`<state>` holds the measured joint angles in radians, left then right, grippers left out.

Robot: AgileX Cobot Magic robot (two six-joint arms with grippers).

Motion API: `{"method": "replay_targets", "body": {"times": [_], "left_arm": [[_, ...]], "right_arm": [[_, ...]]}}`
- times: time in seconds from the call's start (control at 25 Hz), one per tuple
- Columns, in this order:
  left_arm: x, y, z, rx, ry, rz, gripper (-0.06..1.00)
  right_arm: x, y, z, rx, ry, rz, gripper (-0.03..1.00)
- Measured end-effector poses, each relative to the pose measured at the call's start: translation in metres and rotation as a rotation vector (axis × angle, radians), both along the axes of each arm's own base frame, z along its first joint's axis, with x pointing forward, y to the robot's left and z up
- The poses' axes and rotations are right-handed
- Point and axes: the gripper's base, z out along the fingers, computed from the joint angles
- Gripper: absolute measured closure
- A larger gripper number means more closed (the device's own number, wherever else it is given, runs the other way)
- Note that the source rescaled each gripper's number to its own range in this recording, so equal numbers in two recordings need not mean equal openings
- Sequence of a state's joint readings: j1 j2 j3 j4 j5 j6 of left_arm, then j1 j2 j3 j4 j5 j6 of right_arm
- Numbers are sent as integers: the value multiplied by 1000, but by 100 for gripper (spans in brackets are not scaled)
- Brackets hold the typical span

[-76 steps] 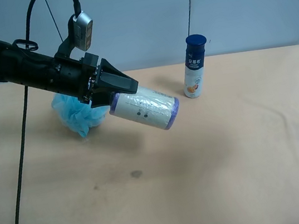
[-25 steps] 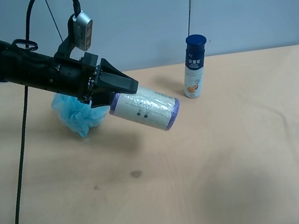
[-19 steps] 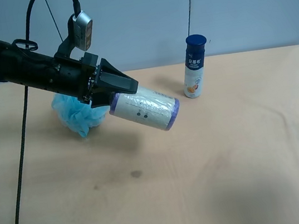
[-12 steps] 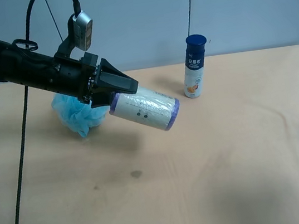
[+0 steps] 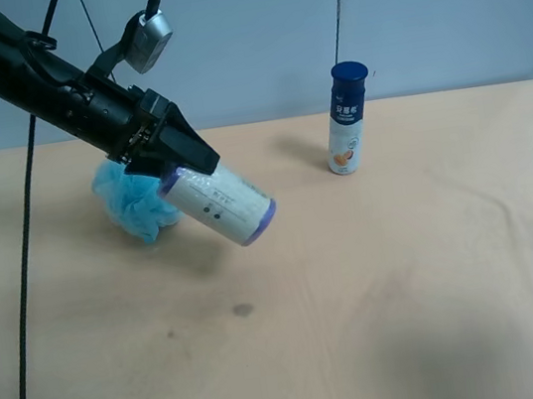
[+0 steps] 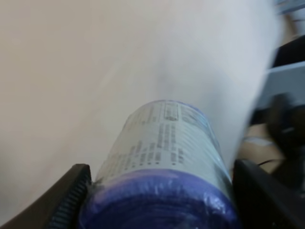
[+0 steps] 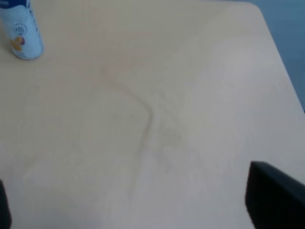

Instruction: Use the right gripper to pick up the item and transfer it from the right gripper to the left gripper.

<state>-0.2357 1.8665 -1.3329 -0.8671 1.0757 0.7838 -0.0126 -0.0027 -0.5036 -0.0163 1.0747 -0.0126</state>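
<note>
The left hand (image 5: 173,163) now points more steeply down toward the desk (image 5: 407,269) than half a second ago. The canister (image 5: 219,204) it grips is tilted lower and sits nearer the blue pouf (image 5: 135,207).

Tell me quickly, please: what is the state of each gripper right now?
Left gripper: closed on the item, held above the table.
Right gripper: open, holding nothing.
</note>
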Motion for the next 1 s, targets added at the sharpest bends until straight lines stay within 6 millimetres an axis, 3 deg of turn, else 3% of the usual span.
{"method": "replay_targets", "body": {"times": [0.32, 0.52, 0.8, 1.0], "left_arm": [[2, 31, 22, 378, -81, 62, 94], [3, 48, 24, 561, -106, 119, 94], [6, 62, 23, 628, -110, 155, 94], [13, 96, 23, 644, -81, 249, 94]], "right_arm": [[0, 0, 0, 0, 0, 0, 7], [0, 0, 0, 0, 0, 0, 7], [0, 0, 0, 1, 0, 0, 7], [0, 0, 0, 1, 0, 0, 7]]}}
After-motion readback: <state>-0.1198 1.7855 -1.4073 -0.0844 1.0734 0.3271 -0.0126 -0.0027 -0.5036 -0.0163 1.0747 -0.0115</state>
